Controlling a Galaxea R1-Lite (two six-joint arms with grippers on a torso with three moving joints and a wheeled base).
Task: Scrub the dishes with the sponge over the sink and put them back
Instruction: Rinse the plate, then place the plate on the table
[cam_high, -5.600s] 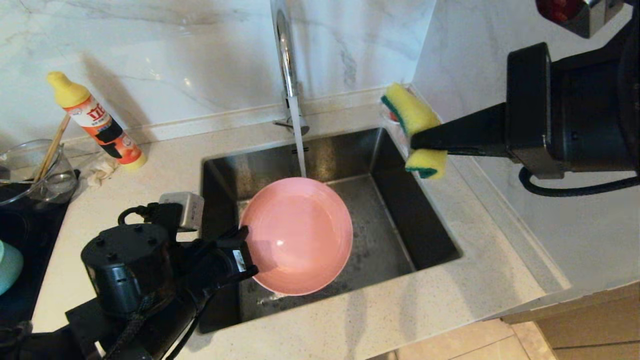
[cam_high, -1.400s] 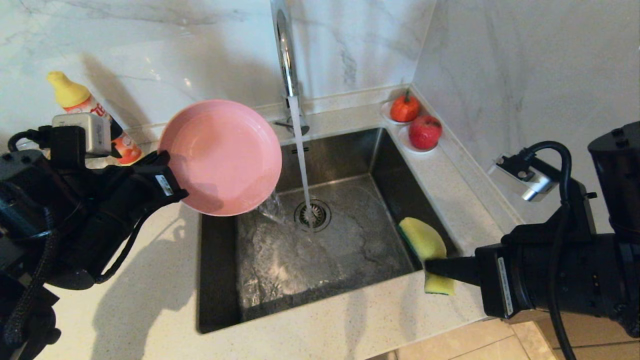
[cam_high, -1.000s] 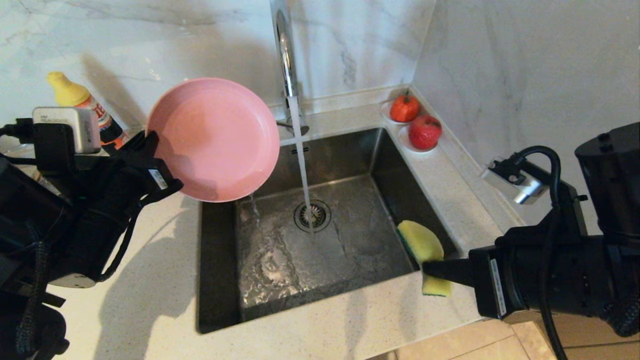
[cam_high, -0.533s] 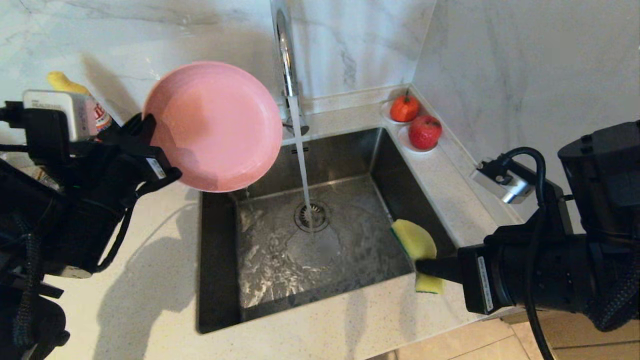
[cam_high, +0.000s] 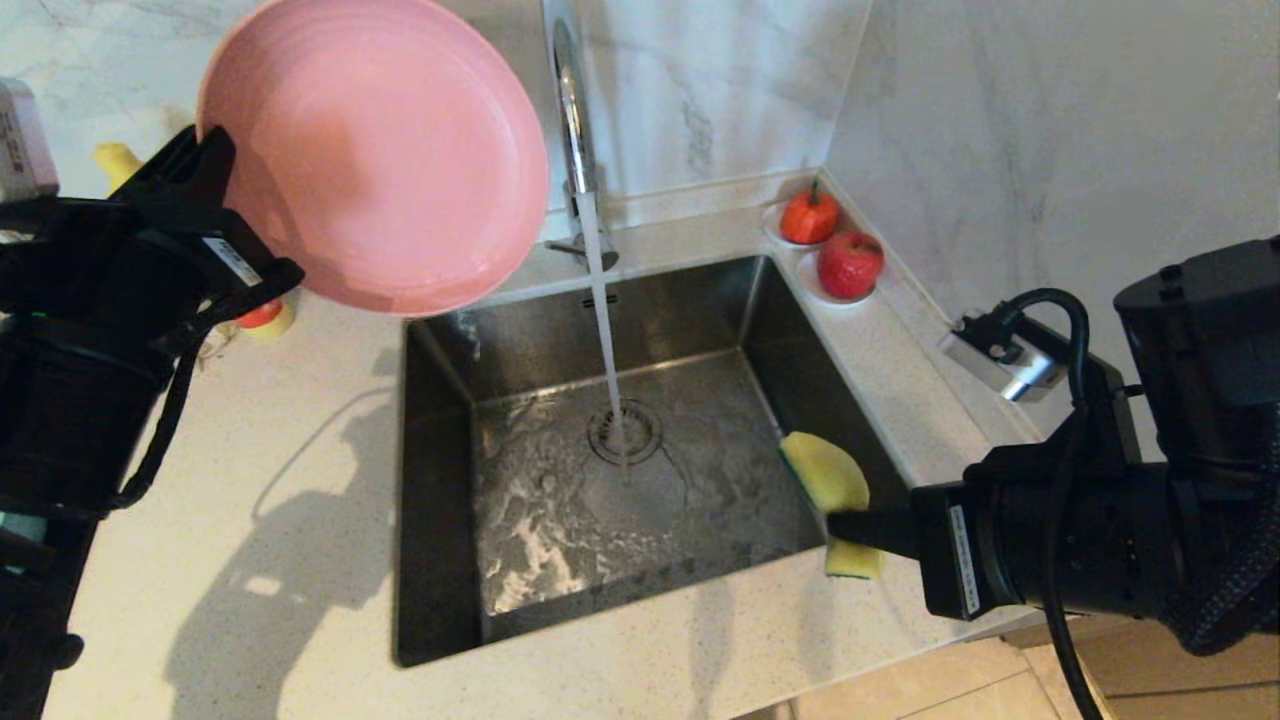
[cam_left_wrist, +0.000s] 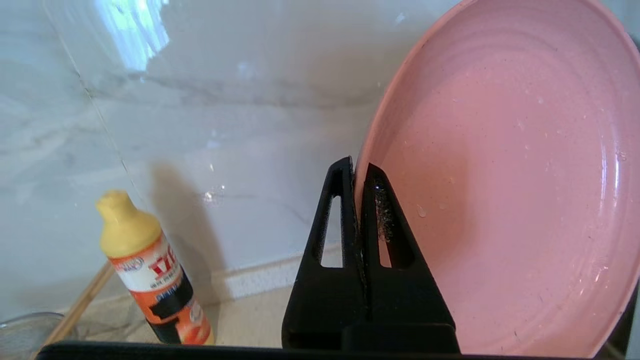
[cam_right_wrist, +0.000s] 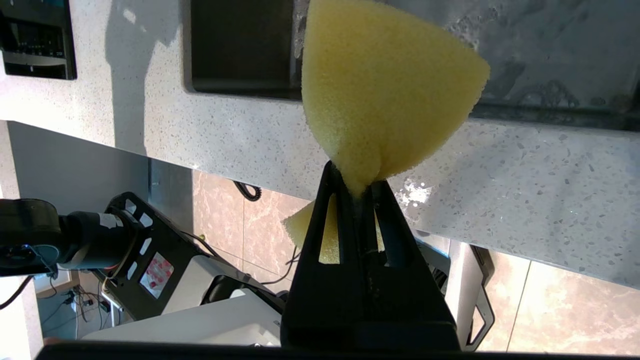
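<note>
Over the left counter, high against the marble wall, the left gripper (cam_high: 235, 215) pinches the rim of the shallow round pink plate (cam_high: 375, 150), its two black fingers closed tight on the plate's edge. The plate is tilted steeply, its hollow side turned toward the room, with small water drops on its wet inside (cam_left_wrist: 500, 175). It hangs above the counter at the sink's back left corner, up beside the tall chrome tap (cam_high: 568, 110). Behind the left arm, a yellow-capped orange detergent bottle (cam_left_wrist: 147, 272) stands upright on the counter against the wall.

From the tap a thin stream of water (cam_high: 605, 340) falls straight onto the round drain strainer (cam_high: 625, 432) in the middle of the square stainless-steel sink (cam_high: 440, 560), whose floor is wet and streaked with foam.

At the sink's front right corner, the right gripper (cam_high: 845, 523) reaches in slanting steeply down from the right, its jaws clamped narrow on the rectangular yellow foam sponge (cam_high: 825, 475). The sponge is squeezed at its middle, so one end fans out over the basin's edge and the other end pokes out over the speckled counter (cam_high: 700, 640). A thin green layer shows along its edge facing the drain.

Two small red-orange fruits (cam_high: 830, 240) sit on the counter in the far right corner, well apart from both arms.
</note>
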